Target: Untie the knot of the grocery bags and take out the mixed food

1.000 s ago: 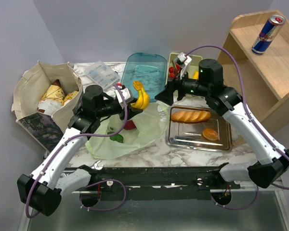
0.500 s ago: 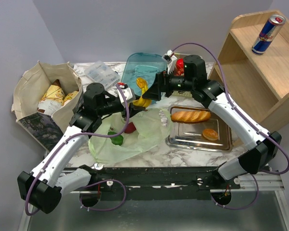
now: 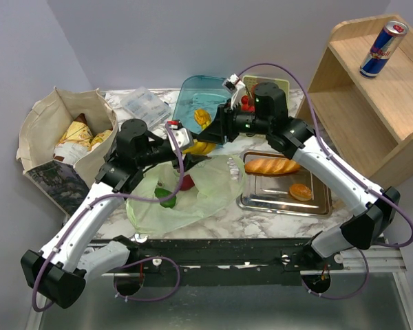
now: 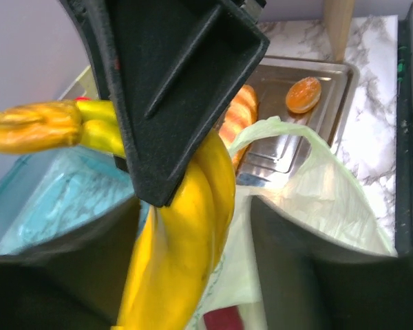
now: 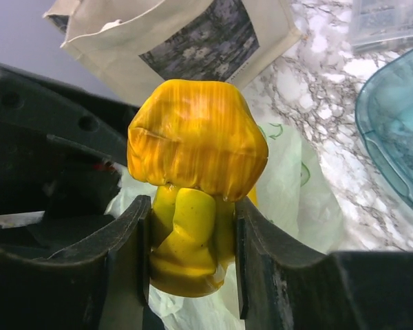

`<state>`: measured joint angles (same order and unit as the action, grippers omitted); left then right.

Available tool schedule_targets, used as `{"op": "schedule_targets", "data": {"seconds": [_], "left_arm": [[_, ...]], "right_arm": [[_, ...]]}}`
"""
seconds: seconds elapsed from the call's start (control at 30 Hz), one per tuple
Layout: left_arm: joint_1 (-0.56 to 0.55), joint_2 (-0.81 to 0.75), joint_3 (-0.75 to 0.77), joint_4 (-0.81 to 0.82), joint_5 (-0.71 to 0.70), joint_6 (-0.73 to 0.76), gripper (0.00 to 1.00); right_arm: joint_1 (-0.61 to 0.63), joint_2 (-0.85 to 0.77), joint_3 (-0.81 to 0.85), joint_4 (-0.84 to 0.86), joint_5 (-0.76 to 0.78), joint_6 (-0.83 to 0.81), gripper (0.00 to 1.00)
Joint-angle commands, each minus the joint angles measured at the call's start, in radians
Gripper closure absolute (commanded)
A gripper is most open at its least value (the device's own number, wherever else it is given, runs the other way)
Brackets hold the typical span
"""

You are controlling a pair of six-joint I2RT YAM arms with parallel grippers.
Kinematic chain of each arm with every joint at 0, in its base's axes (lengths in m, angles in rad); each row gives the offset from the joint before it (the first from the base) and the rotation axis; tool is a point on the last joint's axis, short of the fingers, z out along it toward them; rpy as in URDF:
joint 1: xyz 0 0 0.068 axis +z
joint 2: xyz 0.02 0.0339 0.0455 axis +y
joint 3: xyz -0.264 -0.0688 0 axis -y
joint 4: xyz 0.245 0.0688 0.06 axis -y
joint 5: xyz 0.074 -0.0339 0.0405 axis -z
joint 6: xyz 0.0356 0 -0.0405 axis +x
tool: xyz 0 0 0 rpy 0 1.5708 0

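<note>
Your right gripper point(image 5: 191, 230) pinches the bananas point(image 5: 196, 130) at the stem end, just above the pale green bag point(image 3: 210, 185). Your left gripper point(image 4: 195, 213) straddles the bananas lower down; you cannot tell whether it grips them.

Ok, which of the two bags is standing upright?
The beige tote at the far left: it stands open with packs inside. The green bag lies slumped flat in the middle.
</note>
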<state>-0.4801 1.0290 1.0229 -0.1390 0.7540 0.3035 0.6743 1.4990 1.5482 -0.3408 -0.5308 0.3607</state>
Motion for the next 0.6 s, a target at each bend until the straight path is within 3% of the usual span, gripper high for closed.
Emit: {"op": "schedule_targets", "data": {"seconds": [0.0,0.2,0.27,0.43,0.57], "left_arm": [[0.013,-0.060,-0.017,-0.113,-0.074,0.015,0.26],[0.112,-0.110,-0.039,-0.167,-0.082,-0.006,0.18],[0.132,-0.116,-0.041,-0.182,-0.087,-0.001,0.17],[0.143,-0.114,-0.044,-0.209,-0.106,0.018,0.17],[0.143,-0.108,-0.042,-0.227,-0.099,0.025,0.17]], "right_arm": [[-0.029,-0.016,0.029,-0.013,0.106,-0.051,0.99],[-0.223,0.009,0.103,-0.010,0.157,-0.105,0.99],[-0.244,0.013,0.097,0.008,0.299,-0.206,0.99],[-0.255,0.018,-0.091,0.357,0.747,-0.411,0.99],[-0.266,0.130,-0.108,0.551,0.871,-0.496,0.99]]}}
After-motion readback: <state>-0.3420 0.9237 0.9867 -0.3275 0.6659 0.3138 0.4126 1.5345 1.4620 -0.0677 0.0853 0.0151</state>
